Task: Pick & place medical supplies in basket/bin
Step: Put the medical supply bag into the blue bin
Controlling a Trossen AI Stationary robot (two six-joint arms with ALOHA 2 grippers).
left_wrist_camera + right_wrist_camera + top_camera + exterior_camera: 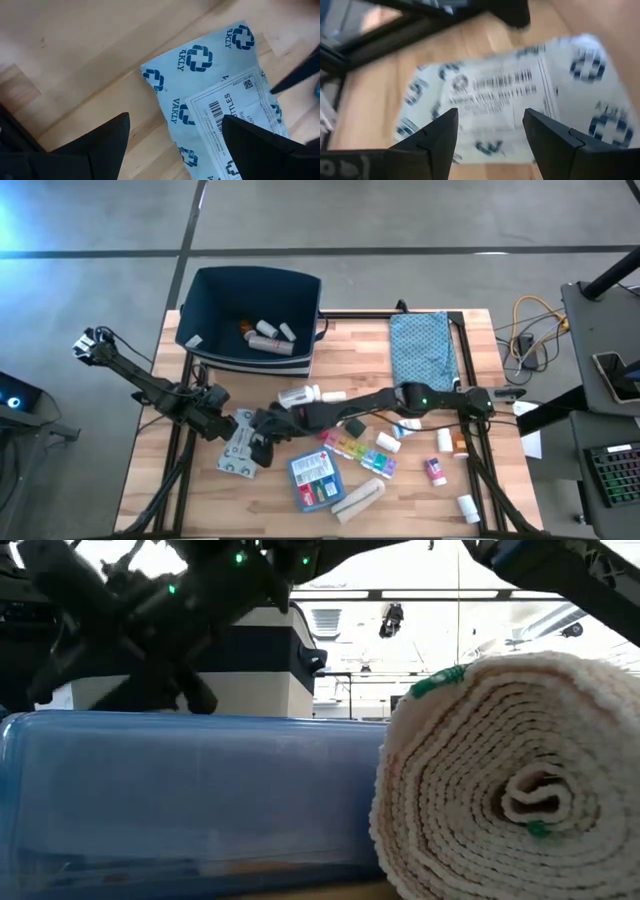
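The bandage roll [510, 780] and the blue flat box [190, 800] sit right up close in the low view and hide most of the table behind them. The high view and both wrist views show the grey packet [240, 448] lying flat on the wood. The left gripper [238, 427] hangs just over the packet with its fingers wide apart, holding nothing. The right gripper [265, 442] is over the packet too, fingers apart, and they are not touching it. The right wrist view is blurry. Past the packet stands the navy bin [205, 315], with white bottles [272, 335] inside.
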